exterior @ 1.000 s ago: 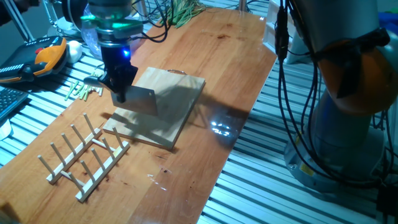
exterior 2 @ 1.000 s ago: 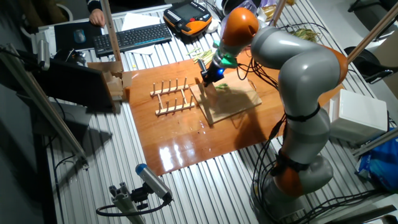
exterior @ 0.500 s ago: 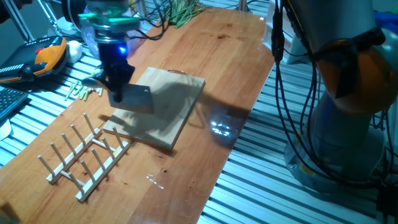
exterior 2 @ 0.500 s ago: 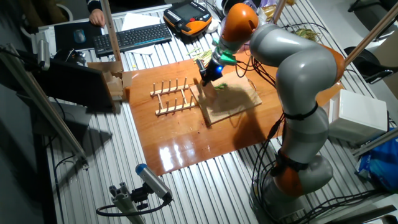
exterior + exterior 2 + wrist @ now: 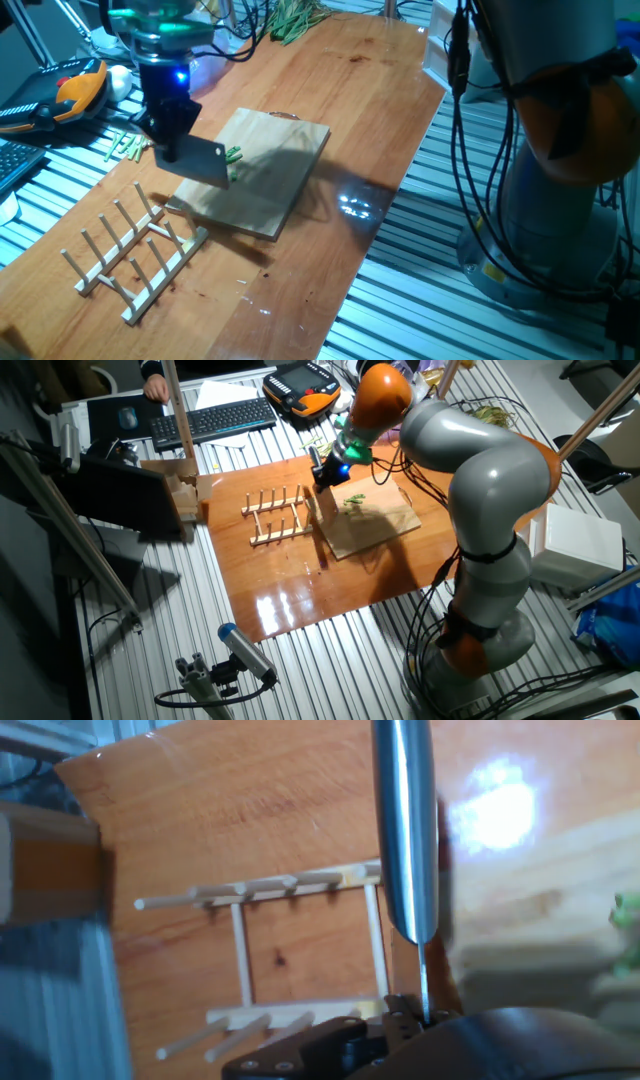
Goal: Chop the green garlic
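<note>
The black two-finger gripper (image 5: 168,135), jaws clamped on a steel cleaver (image 5: 200,162), hangs beside bright-green garlic bits (image 5: 233,156) on the pale wooden chopping board (image 5: 270,165), mid-table.

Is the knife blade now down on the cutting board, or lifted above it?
Lifted. In one fixed view the knife hangs in the hand above the cutting board's left edge, and the green garlic lies uncovered beside it.
</note>
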